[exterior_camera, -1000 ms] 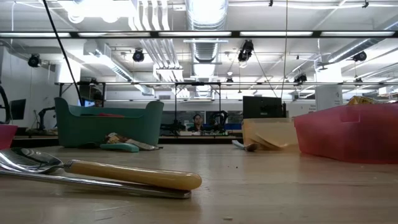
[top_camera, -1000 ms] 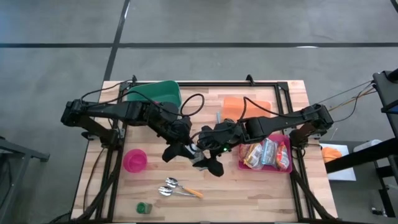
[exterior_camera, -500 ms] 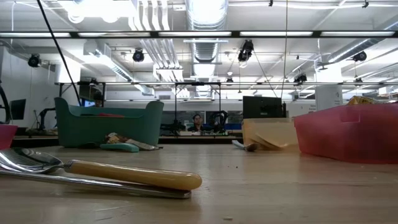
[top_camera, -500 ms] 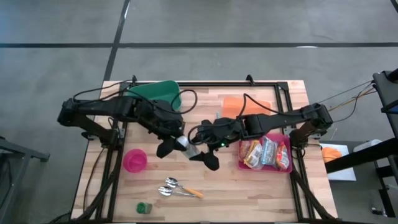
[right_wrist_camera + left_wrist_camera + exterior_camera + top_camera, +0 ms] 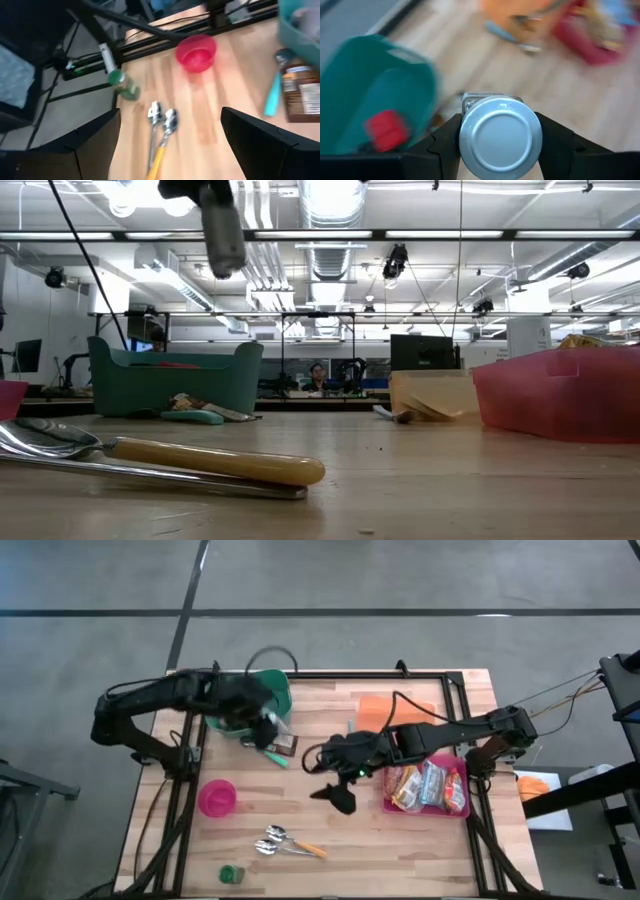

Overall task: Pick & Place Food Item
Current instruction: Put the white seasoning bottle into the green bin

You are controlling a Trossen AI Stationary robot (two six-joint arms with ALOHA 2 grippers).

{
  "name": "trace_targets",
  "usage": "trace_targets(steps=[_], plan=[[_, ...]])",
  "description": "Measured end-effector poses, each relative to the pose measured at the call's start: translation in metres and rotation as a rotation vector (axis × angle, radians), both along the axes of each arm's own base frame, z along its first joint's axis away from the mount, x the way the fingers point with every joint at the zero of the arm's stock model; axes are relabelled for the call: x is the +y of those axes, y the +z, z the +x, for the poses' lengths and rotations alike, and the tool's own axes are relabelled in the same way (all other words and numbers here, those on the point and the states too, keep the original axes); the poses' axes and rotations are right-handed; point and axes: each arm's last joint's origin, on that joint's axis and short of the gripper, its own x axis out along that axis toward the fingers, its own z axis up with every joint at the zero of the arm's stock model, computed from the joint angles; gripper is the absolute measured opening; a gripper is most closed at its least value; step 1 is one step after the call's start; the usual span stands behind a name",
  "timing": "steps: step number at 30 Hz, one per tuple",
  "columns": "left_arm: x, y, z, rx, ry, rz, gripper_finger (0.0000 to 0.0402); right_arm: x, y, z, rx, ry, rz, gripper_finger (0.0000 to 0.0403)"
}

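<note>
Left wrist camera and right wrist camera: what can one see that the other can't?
Only the left wrist view shows the silver can gripped between the left gripper fingers, a red thing inside the green bin, and the blurry red tray. Only the right wrist view shows the pink bowl, two spoons, a small green object and the open right gripper. Both show the wooden table.

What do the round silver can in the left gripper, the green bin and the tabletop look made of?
Round silver can held by the left gripper: likely metal, with a brushed, softly reflective end. Green bin: probably moulded plastic, with smooth, rounded, uniformly coloured walls. Tabletop: wood, pale planks with visible grain and seams.
</note>
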Motion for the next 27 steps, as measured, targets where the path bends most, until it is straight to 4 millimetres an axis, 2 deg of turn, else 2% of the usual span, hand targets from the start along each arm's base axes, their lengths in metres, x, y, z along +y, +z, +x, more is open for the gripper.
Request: trace_targets(steps=[10, 18, 22, 27], plan=[[0.090, -0.033, -0.011, 0.157, 0.214, -0.004, 0.0195, 0.015, 0.002, -0.006, 0.012, 0.014, 0.045, 0.0338], [0.150, -0.057, -0.025, 0.270, 0.335, -0.035, 0.0195, 0.026, 0.005, -0.012, 0.012, 0.017, 0.072, 0.0338], [0.174, -0.069, -0.039, 0.337, 0.422, -0.076, 0.0195, 0.029, 0.005, -0.014, 0.024, 0.010, 0.072, 0.0338], [0.184, -0.081, -0.043, 0.369, 0.451, -0.114, 0.0195, 0.033, 0.003, -0.017, 0.045, -0.012, 0.063, 0.0338]])
